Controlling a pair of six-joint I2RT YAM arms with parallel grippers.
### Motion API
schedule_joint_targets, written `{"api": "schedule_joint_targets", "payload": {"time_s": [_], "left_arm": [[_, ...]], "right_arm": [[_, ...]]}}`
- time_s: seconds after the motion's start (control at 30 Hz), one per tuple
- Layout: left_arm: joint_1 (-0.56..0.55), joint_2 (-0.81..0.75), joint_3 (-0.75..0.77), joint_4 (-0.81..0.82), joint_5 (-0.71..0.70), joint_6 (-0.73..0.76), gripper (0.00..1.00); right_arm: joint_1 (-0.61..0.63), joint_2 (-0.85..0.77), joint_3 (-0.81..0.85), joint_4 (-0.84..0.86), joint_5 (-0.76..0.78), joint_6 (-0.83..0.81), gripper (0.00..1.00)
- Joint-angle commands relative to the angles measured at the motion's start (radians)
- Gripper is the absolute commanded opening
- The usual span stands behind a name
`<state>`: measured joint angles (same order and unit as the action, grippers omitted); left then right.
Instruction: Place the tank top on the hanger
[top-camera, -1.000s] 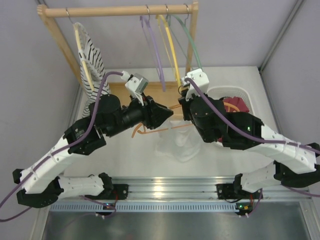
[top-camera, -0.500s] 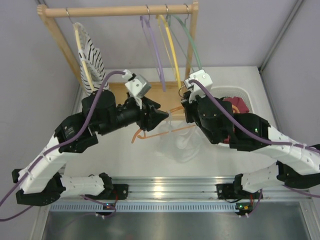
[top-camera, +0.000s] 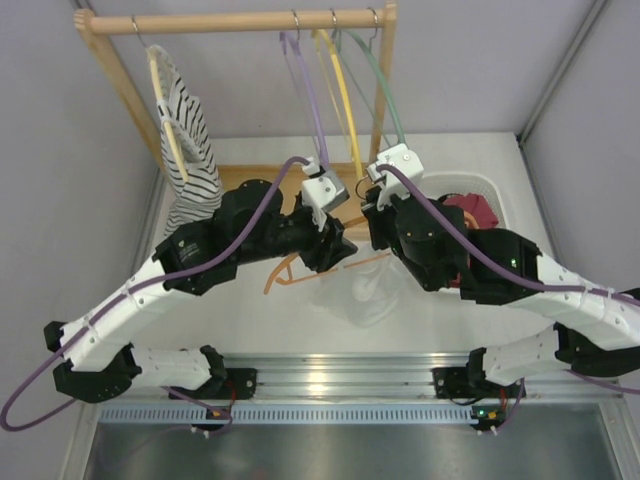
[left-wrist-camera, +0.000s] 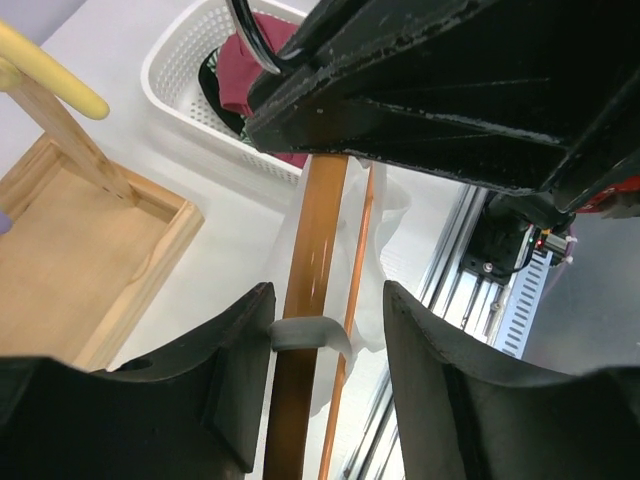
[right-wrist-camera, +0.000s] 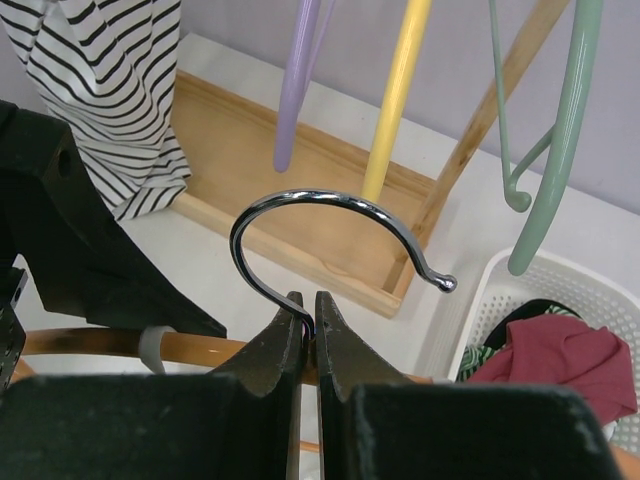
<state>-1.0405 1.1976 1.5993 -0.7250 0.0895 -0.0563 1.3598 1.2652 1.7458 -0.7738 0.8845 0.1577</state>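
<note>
Both ends of hanger (left-wrist-camera: 312, 240) and most of tank top (left-wrist-camera: 392, 205) outside left wrist view.

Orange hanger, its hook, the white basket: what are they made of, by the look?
The orange hanger: probably glossy plastic, a smooth bar with a bright highlight. Its hook: polished metal wire, with a mirror-like sheen and a ball tip. The white basket: likely moulded plastic, matte, with a regular lattice of holes.
</note>
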Motion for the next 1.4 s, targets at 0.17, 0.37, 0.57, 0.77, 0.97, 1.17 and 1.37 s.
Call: {"api": "schedule_joint_targets", "payload": {"time_s": [0.17, 0.37, 0.57, 0.77, 0.97, 1.17, 1.37], "left_arm": [[-0.001, -0.065, -0.129, 0.142, 0.041, -0.011, 0.4], [0.0, -0.11, -0.252, 0.246, 0.029, -0.066, 0.0], [-0.001, -0.181, -0.404, 0.383, 0.012, -0.143, 0.0], [-0.001, -0.239, -0.518, 0.444, 0.012, -0.2, 0.0], [-0.003, -0.293, -0.619, 0.483, -0.02, -0.252, 0.0], [-0.001, -0.404, -0.742, 0.509, -0.161, -0.307, 0.0], [-0.001, -0.486, -0.777, 0.44, -0.39, -0.339, 0.0]], "right_arm": [[0.032, -0.027, 0.006, 0.01, 0.002, -0.007, 0.0], [0.035, -0.021, -0.006, 0.002, 0.007, -0.003, 0.0], [0.036, -0.03, -0.046, 0.004, 0.008, 0.016, 0.1], [0.036, -0.052, -0.103, 0.024, 0.002, 0.026, 0.43], [0.036, -0.056, -0.106, 0.025, 0.002, 0.04, 0.73], [0.036, -0.104, -0.086, 0.024, 0.028, 0.051, 0.86], [0.038, -0.15, -0.085, 0.007, 0.05, 0.088, 0.89]]}}
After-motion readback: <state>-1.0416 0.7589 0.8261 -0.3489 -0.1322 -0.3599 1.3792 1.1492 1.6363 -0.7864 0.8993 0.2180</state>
